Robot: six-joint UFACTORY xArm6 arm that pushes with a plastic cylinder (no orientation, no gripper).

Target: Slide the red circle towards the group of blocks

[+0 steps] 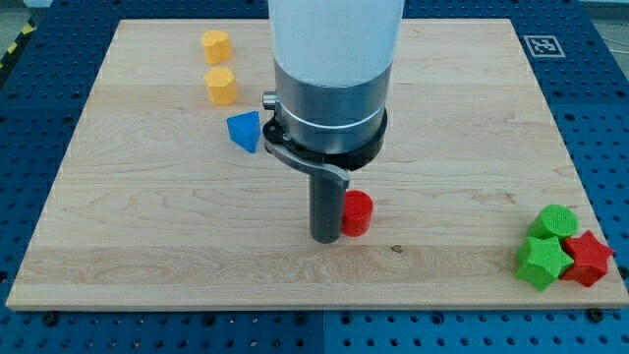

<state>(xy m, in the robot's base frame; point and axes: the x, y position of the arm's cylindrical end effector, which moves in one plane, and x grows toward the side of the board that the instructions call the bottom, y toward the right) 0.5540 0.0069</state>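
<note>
The red circle (358,213) lies on the wooden board (147,236), a little below the middle. My tip (325,237) touches its left side. The group of blocks sits at the view's bottom right: a green circle (557,220), a green star (543,262) and a red star (589,259), all touching one another. The red circle is well to the left of that group.
A blue triangular block (245,130) lies left of the rod. Two orange blocks (215,45) (221,86) sit at the view's top left. The arm's body hides the top middle of the board, where a blue block was seen earlier.
</note>
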